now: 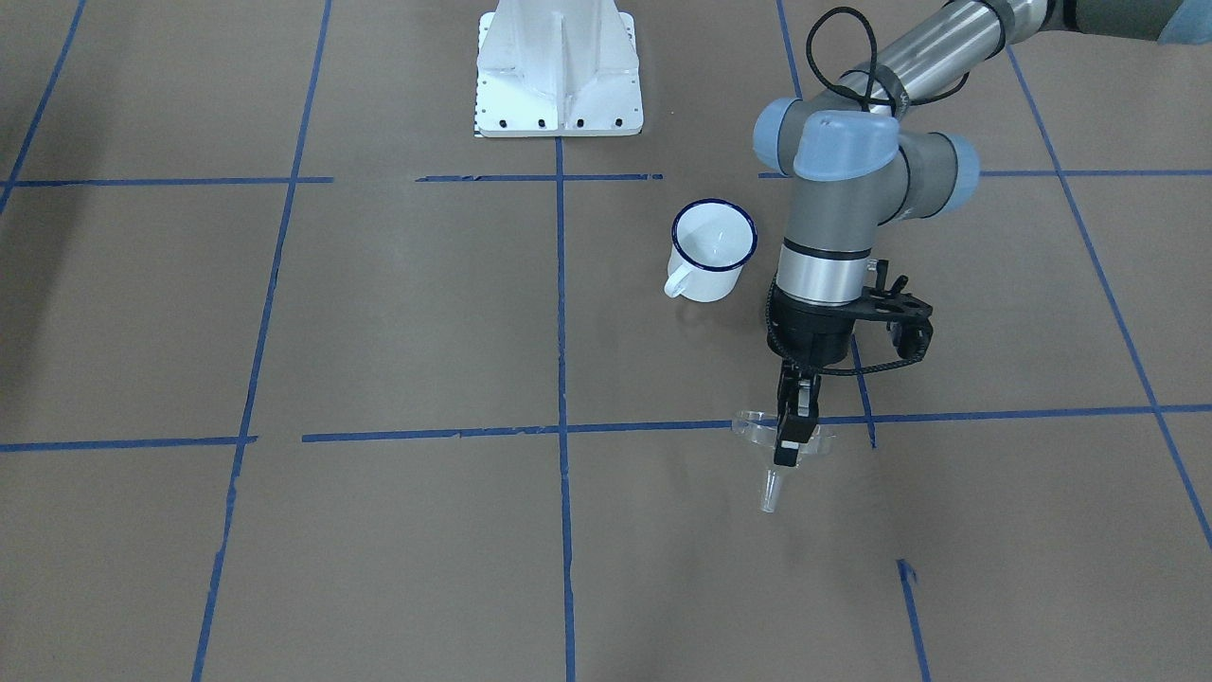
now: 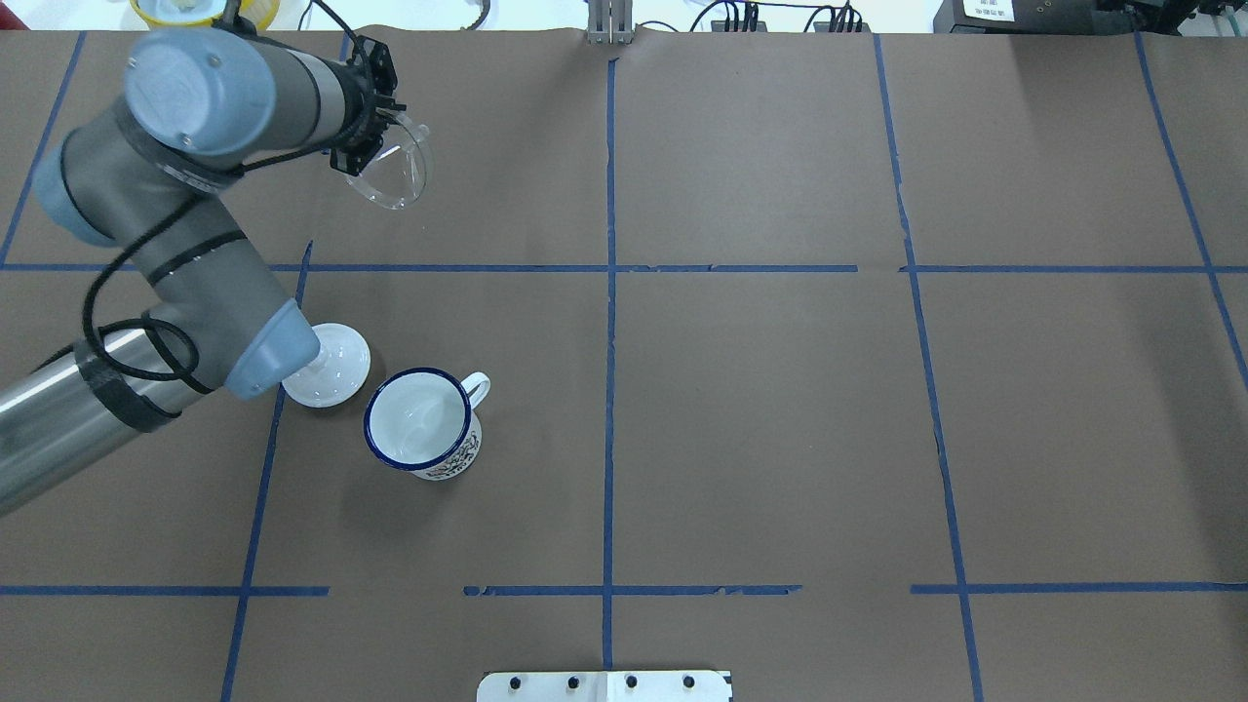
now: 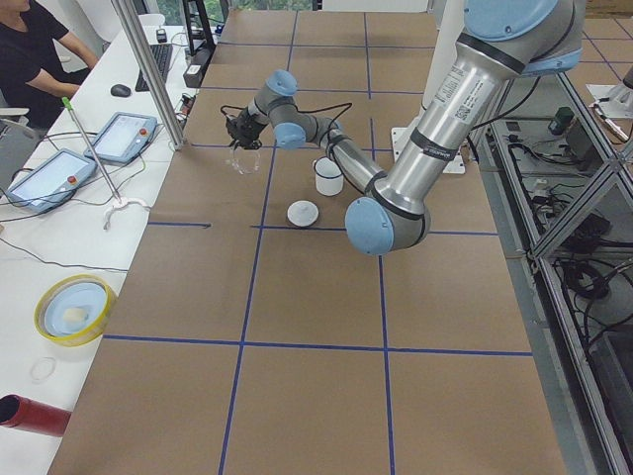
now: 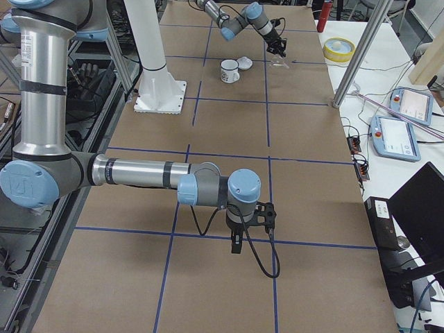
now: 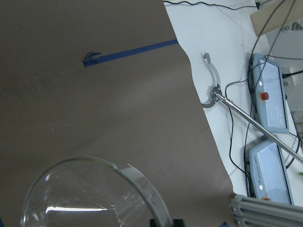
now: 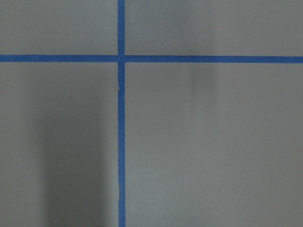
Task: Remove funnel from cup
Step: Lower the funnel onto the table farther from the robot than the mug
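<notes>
One cup [image 1: 708, 280], funnel [image 2: 398, 175] well apart.

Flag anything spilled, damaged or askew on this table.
Nothing stands out. The cup stands upright and empty, the lid lies beside it, and the left tool holds the funnel by its rim, away from the cup.
</notes>
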Motion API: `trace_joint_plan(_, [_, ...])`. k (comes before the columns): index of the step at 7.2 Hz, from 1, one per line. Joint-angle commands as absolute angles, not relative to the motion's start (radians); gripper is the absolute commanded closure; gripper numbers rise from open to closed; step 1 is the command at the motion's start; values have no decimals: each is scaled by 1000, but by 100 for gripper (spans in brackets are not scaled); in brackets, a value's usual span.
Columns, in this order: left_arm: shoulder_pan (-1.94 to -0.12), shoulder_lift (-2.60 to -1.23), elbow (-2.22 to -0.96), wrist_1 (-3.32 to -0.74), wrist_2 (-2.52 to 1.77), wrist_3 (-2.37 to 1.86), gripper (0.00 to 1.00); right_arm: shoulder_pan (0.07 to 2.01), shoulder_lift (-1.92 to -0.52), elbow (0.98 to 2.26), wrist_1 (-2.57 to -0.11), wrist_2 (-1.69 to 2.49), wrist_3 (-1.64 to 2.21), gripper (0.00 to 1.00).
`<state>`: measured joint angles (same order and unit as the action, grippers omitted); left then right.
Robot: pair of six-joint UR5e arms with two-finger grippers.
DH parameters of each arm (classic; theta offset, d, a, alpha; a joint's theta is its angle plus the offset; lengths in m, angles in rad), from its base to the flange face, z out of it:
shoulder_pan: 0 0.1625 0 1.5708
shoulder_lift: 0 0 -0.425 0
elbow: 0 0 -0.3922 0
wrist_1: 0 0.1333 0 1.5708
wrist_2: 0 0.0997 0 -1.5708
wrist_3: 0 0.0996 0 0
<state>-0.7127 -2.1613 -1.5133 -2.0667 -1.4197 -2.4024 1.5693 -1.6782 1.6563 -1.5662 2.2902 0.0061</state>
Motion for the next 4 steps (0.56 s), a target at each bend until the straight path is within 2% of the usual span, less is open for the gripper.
trace_joint_plan(1, [-646,-2166,-1477,-2063,-1300,-2495,100,1569,-1678,1657,-1566,2290,6,0])
trace_joint_plan(4, [-632,-2172,-1419,-2068,-1217,-2548,100,1569,-1678,1657,-1566,2290,6,0])
